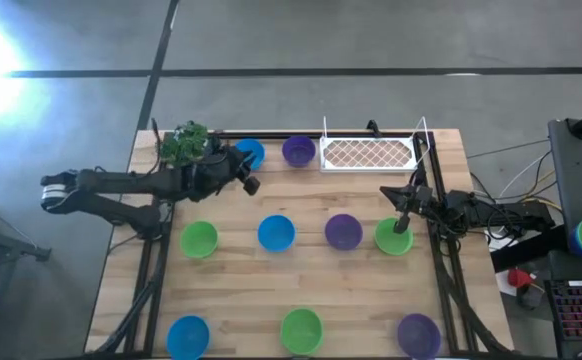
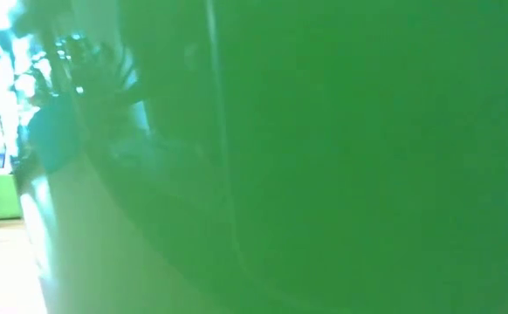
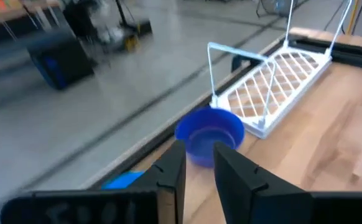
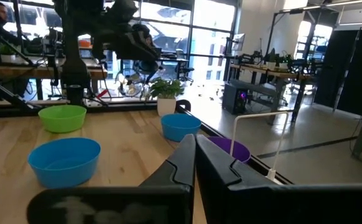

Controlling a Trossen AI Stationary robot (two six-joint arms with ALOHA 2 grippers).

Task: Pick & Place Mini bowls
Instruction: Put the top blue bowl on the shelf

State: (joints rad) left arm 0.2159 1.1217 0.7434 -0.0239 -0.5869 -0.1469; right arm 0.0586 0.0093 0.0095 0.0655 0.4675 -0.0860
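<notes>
Your left gripper hovers near the back blue bowl, jaws slightly spread, holding nothing. Your right gripper sits over the green bowl, jaws pressed together. Other bowls dot the table (one blocks the low view).

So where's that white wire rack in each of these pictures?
High view: the white wire rack lies at the table's far edge, right of centre.
Low view: not in it; something green fills the picture.
Left wrist view: upper right, lying flat.
Right wrist view: only its thin white wire frame shows, right of centre.
Shared landmark: a mini bowl just off one short end.
</notes>
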